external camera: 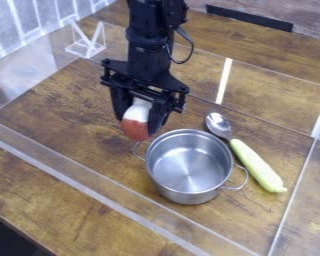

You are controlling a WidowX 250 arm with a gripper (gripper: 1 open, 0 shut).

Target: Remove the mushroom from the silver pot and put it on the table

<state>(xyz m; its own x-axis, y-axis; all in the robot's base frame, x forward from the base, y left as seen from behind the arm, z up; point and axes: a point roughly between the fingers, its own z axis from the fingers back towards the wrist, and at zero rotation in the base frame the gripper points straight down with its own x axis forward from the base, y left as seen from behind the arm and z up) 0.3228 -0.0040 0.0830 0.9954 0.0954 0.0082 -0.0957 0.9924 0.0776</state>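
mushroom point(136, 124): upright between the claw's fingers, cap down, at the table point(69, 110) just left of the silver pot point(192, 166) | pot: empty | claw point(140, 112): straight above, pointing down; release or grip unclear | axis: vertical

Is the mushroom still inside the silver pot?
No, the silver pot is empty; the mushroom sits between the gripper fingers, left of the pot.
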